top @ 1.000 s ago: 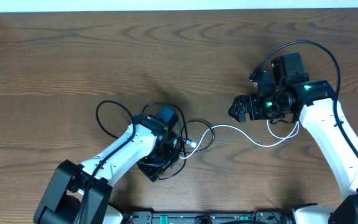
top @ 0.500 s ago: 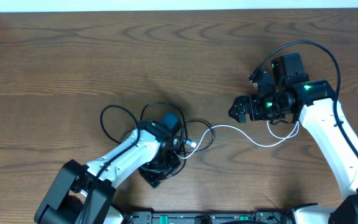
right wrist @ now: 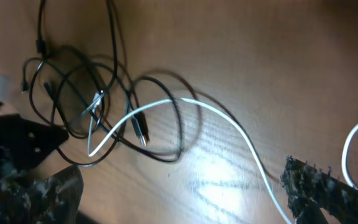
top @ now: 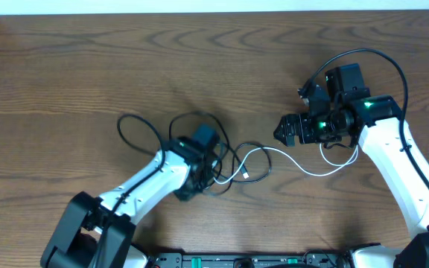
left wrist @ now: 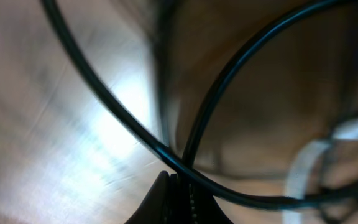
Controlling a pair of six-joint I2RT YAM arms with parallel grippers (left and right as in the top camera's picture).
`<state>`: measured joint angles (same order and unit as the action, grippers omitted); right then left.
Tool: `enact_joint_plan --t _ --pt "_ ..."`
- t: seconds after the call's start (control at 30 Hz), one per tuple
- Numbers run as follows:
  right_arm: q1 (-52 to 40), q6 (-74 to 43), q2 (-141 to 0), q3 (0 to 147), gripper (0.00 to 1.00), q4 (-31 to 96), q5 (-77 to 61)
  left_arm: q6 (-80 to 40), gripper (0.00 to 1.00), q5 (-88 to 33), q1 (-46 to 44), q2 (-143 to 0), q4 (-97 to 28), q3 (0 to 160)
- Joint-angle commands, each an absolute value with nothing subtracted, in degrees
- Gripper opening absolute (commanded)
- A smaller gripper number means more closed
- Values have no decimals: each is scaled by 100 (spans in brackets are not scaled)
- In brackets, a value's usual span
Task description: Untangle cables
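Locate the cables tangled at lower centre-left of the overhead frame on the table, one black loop reaching right and the white cable trailing right toward the right gripper. Note the left gripper buried in the tangle, jaws pressed together and apparently pinching a black cable where two strands cross. Note the right gripper spread wide, gripping nothing, well apart from the tangle. Draw the pinched strand out slowly and low over the table; stop if the whole knot drags along. Pin the white cable with the right gripper for counter-tension. Consult the left wrist view for the pinch point, hidden under the arm overhead. Consult the right wrist view for the plug ends and loop crossings. Rely on overhead for both arms and overall layout.
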<state>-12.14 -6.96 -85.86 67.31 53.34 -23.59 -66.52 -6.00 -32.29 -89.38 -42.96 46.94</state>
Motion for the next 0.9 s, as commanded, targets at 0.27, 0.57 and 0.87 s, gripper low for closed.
enact_joint_plan --t 0.27,0.57,0.87 --pt "-1374 -674 -8816 6696 99 4856 -2394 -3754 6 -436 -2991 -7983 -4617 6469" --pt "-2025 -499 -9207 6696 99 4751 -2414 -3844 8 -600 -2991 -6733 -4390 6753" --pt "-2694 -502 -9653 6696 99 4458 -2416 -3844 7 -598 -2991 -6114 -3621 6753"
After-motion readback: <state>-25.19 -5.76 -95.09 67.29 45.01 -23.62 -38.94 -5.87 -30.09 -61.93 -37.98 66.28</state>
